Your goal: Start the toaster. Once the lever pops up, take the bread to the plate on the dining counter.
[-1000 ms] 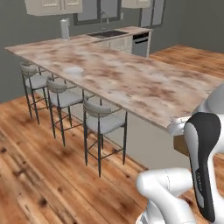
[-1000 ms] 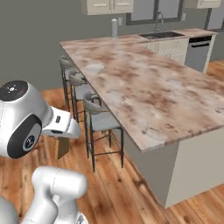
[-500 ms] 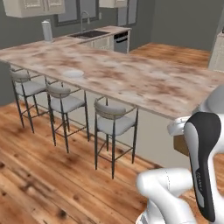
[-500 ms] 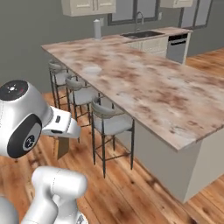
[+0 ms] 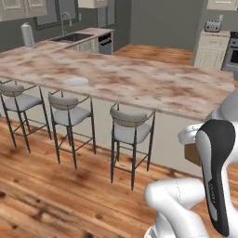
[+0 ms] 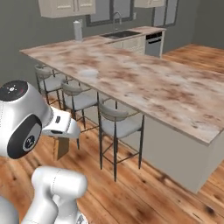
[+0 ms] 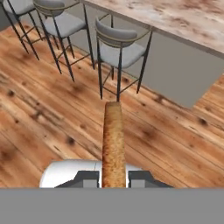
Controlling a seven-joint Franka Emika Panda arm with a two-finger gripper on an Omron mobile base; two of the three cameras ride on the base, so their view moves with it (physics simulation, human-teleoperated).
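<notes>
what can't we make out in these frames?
- bread: hand view shows it edge-on; faces unseen, lower end cut by the bottom band.
- gripper: jaws mostly cut off there.
- toaster: left base view, too small for its levers.
- plate: pale and blurred; rim unclear.

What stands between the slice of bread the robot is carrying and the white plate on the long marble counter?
In the hand view, wood floor and grey stools lie beyond the bread. In the left base view, the plate sits on the dining counter above those stools.
</notes>
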